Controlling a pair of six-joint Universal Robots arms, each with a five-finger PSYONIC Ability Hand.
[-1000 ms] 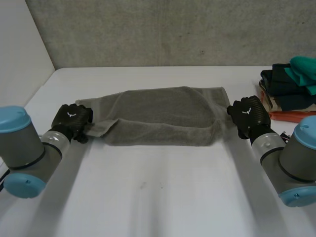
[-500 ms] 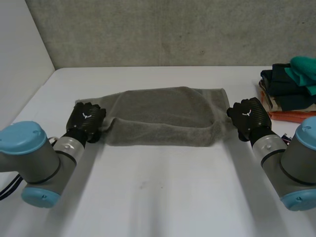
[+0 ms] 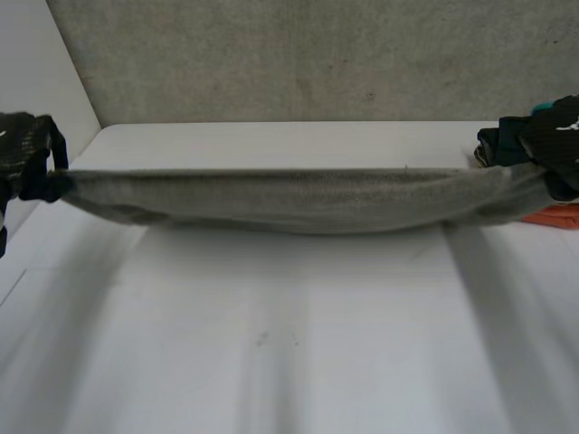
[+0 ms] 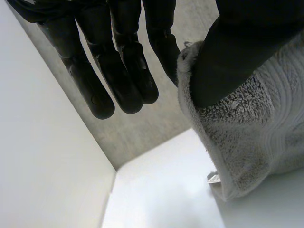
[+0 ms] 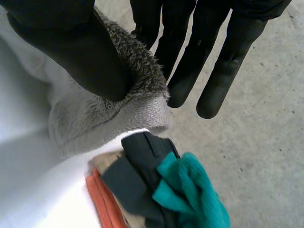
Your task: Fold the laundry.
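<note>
Towel [image 3: 289, 201], judged soft, light and limp, is held stretched above the bench [image 3: 289, 353], sagging mid-span, its left end pinched by the left hand [image 3: 23, 158], its right end by the right hand [image 3: 556, 136]; end corners are judged the best holds.

- The left hand [image 3: 25, 154] runs off the side of the head view, so we see only part of it.
- The right hand [image 3: 559, 136] is cut off the same way at the opposite side.
- Each end of the towel [image 3: 289, 197] disappears into a hand, and we cannot make out its corners.
- In the left wrist view, the left thumb [image 4: 237, 52] covers the spot where the towel is pinched.
- In the right wrist view, the right thumb [image 5: 66, 47] hides the matching spot.
- The clothes pile [image 3: 503, 146] sits mostly behind the right hand and the towel, but we can tell its pieces apart in the right wrist view.
</note>
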